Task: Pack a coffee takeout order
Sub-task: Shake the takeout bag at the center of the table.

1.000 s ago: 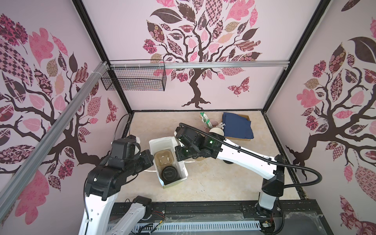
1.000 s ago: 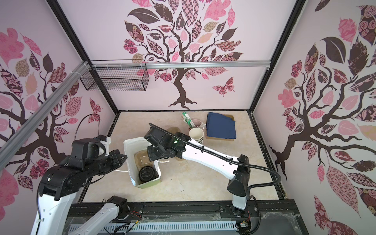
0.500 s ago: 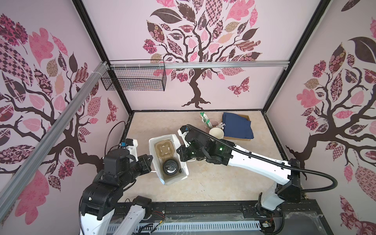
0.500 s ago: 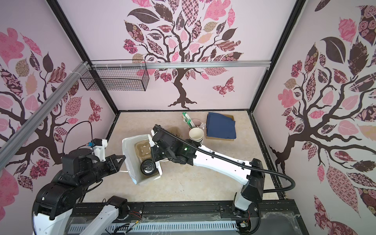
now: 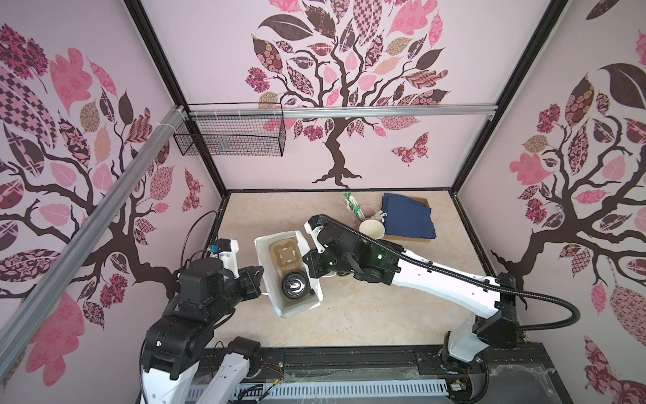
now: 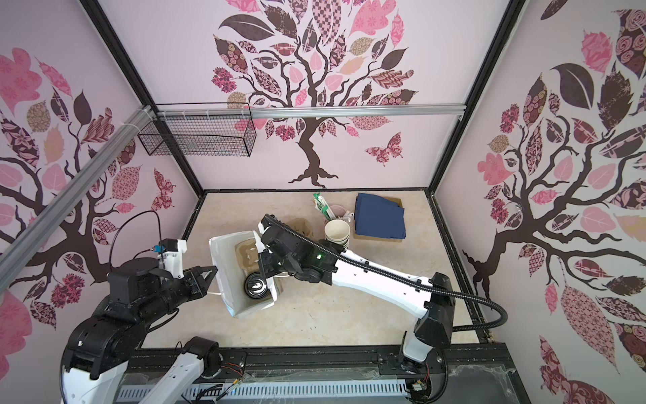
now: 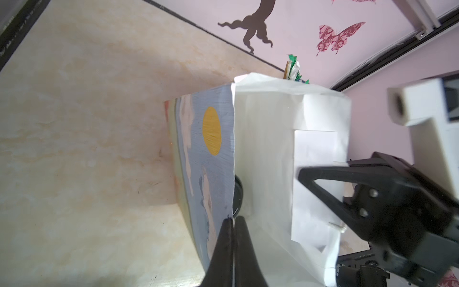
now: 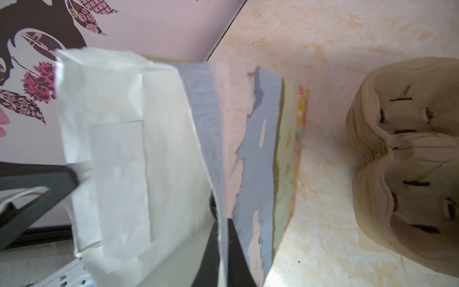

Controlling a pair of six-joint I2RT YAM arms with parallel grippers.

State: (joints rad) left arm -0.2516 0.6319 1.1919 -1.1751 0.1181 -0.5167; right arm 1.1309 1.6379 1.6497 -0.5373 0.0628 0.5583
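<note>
The paper bag stands open-mouthed at the table's middle left, white inside and printed blue-grey and pale green outside. Inside it lies the tan carrier, holding the cup with its black lid. My left gripper is shut on the bag's left rim. My right gripper is shut on the opposite rim. The navy napkin lies on a cardboard tray at the back right.
A stack of lidless white-lined cups and a cup of green-tipped packets stand beside the napkin. A stack of spare carriers sits just behind the right arm. A wire basket hangs on the back wall.
Both arms have shifted and risen slightly while keeping their grips on the bag's rims. The bag has turned slightly and its mouth now gapes wider. Little moved in the last half second.
</note>
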